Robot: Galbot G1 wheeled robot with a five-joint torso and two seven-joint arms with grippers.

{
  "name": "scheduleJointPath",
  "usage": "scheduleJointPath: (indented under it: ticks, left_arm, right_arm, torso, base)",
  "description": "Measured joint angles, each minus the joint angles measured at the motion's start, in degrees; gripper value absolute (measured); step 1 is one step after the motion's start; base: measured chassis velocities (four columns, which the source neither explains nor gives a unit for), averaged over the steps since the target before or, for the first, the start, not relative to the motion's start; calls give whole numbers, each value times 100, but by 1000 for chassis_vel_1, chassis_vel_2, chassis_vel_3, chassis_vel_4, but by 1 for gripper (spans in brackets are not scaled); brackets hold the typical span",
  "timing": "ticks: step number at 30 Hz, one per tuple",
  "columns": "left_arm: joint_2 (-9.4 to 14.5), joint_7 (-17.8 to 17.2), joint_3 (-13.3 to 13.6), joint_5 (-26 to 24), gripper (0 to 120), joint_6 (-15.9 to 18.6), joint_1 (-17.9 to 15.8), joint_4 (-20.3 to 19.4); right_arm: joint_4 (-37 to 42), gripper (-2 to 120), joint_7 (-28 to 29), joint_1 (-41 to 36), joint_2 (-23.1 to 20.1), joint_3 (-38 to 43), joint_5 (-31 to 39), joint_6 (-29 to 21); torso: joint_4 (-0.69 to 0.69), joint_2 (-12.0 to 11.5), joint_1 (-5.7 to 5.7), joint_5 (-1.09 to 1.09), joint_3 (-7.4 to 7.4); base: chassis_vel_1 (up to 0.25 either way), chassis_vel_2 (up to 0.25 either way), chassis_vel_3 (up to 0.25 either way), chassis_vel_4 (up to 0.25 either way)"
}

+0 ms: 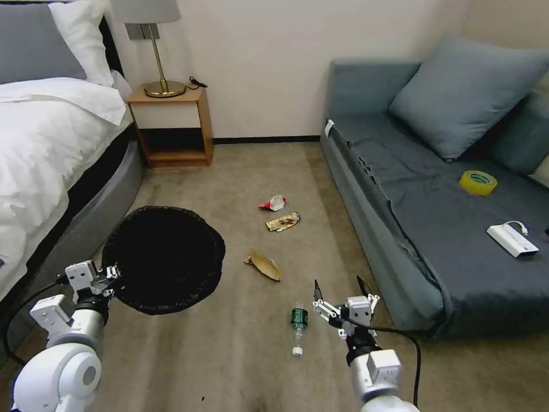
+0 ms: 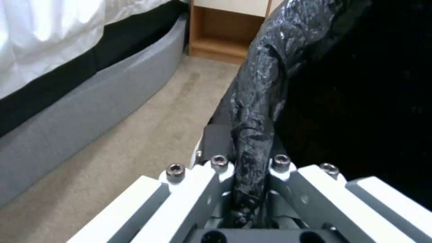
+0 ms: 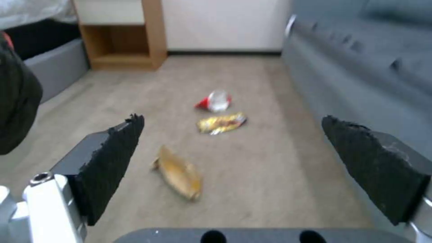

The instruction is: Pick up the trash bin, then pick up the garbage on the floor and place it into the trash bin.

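the trash bin point(image 1: 164, 258) sits at lower left of the head view, beside the bed point(image 1: 51, 137). its round opening faces the camera, fully covered by a wrinkly black bag, so the white shell is hidden. the garbage lies on the carpet point(image 1: 240, 355) in the middle of the frame: a red-and-white wrapper point(image 1: 273, 203) uppermost, a gold wrapper point(image 1: 282, 221) just below it, a brown peel-like scrap point(image 1: 263, 266) lower still, and a clear bottle with green label point(image 1: 298, 326) lowest, lying on its side.

the left gripper point(image 1: 110, 274) is at the bin's left rim, arm extending from the lower left corner. in the left wrist view its jaws are clamped together on the bag-covered rim point(image 2: 252, 135), which runs between the finger links.

the right gripper point(image 1: 338, 290) is at lower centre of the head view, just right of the bottle, pointing up-frame. its jaws stand wide apart with nothing between them. in the right wrist view the black pads point(image 3: 112, 162) frame the scrap, the gold wrapper and the red-and-white wrapper on the floor beyond.

a grey sofa point(image 1: 400, 189) fills the right side, carrying a yellow tape roll point(image 1: 478, 182) and a white box with a cable point(image 1: 512, 240). a wooden nightstand point(image 1: 170, 123) with a lamp point(image 1: 155, 51) stands at upper left. the carpet between the right gripper and the litter is unobstructed.
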Motion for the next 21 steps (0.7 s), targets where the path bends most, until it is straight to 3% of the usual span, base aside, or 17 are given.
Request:
scheduleJointPath:
  ticks: [3, 5, 7, 8, 9, 10, 13, 21]
  left_arm:
    - [23, 41, -3, 65, 2, -21, 34, 10]
    - [28, 79, 2, 100, 2, -41, 71, -9]
    - [28, 79, 2, 100, 2, -41, 71, -9]
    - [11, 97, 25, 127, 2, -55, 80, -40]
    - [0, 103, 35, 137, 2, -58, 79, -51]
    - [0, 103, 35, 137, 2, -58, 79, -51]
    - [-17, 114, 39, 156, 2, -60, 78, -68]
    - [-43, 192, -11, 170, 2, -105, 120, -73]
  right_arm:
    - [-120, 100, 181, 248, -146, -189, 489, -427]
    - [-287, 100, 614, 594, -318, -475, 1402, -1051]
    - [-287, 100, 614, 594, -318, -475, 1402, -1051]
    - [-523, 100, 1061, 986, -482, -787, 2291, -1641]
    - [-685, 100, 1291, 1220, -555, -944, 2605, -1884]
    - [-685, 100, 1291, 1220, -555, -944, 2605, -1884]
    - [-1145, 100, 1861, 1880, -669, -1334, 3568, -2446]
    - [-2109, 100, 2596, 3005, -634, -1845, 5058, -2975]
  torso:
    - [1, 0, 0, 0, 0]
    - [1, 0, 0, 0, 0]
    - [1, 0, 0, 0, 0]
    - [0, 0, 0, 0, 0]
    - [0, 0, 0, -1, 0]
    - [0, 0, 0, -1, 0]
    - [0, 0, 0, -1, 0]
    - [0, 0, 0, 1, 1]
  base:
    - [0, 0, 0, 0]
    - [0, 0, 0, 0]
    - [0, 0, 0, 0]
    - [0, 0, 0, 0]
    - [0, 0, 0, 0]
    - [0, 0, 0, 0]
    - [0, 0, 0, 0]
    - [0, 0, 0, 0]
